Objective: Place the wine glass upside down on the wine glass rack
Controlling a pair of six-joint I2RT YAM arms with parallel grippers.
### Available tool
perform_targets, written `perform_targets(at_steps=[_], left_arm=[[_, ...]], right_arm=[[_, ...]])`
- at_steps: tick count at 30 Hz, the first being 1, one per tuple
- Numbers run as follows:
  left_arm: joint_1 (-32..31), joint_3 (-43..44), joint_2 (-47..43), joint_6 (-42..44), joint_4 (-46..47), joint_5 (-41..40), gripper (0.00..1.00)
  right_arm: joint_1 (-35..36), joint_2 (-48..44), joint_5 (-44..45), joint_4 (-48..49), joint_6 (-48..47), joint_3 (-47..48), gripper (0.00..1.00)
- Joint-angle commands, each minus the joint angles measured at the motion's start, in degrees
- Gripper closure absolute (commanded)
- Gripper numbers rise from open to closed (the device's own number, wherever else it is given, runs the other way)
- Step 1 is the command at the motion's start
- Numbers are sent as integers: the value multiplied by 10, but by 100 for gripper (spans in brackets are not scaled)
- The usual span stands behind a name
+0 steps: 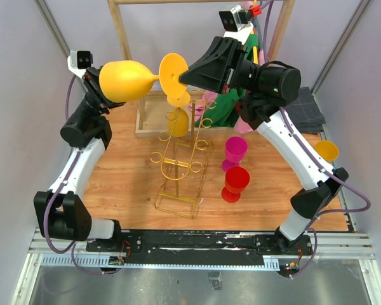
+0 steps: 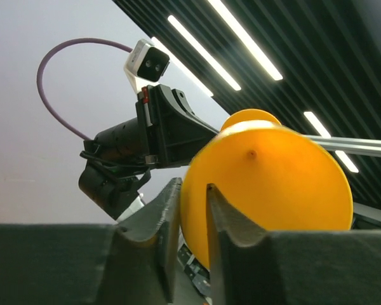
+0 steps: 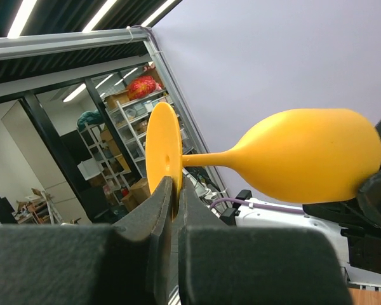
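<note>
The right hand (image 3: 176,184) is clamping the glass (image 3: 305,155) by its foot. The left hand (image 2: 192,187) is straddling the bowl's rim; I cannot tell whether it is gripping.

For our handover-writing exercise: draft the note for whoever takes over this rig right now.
Left gripper: astride the bowl rim of the opaque yellow wine glass; grip unclear.
Right gripper: shut on its round foot.
Glass: horizontal in mid-air, not on the thin gold wire wine glass rack.
Done: glass raised, both arms on it.
Left: turn it bowl-down, hang it on the rack.
</note>
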Motion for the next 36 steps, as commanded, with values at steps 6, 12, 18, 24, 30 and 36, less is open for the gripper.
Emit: perform_targets(at_steps=[6, 12, 18, 24, 30, 36], left_arm=[[0, -3, -7, -127, 136, 5, 47], [15, 5, -1, -125, 140, 14, 37], [36, -7, 7, -121, 143, 26, 37], [60, -19, -1, -103, 123, 55, 38], [62, -28, -13, -67, 81, 79, 39], [63, -36, -12, -68, 78, 76, 40]], right_arm=[[-3, -32, 11, 31, -27, 6, 99], [-13, -56, 6, 18, -44, 1, 99], [-42, -95, 0, -7, -71, -5, 99], [-90, -198, -6, -217, -225, -34, 99], [-97, -284, 40, -507, -430, -45, 99], [-105, -349, 102, -604, -468, -150, 99]])
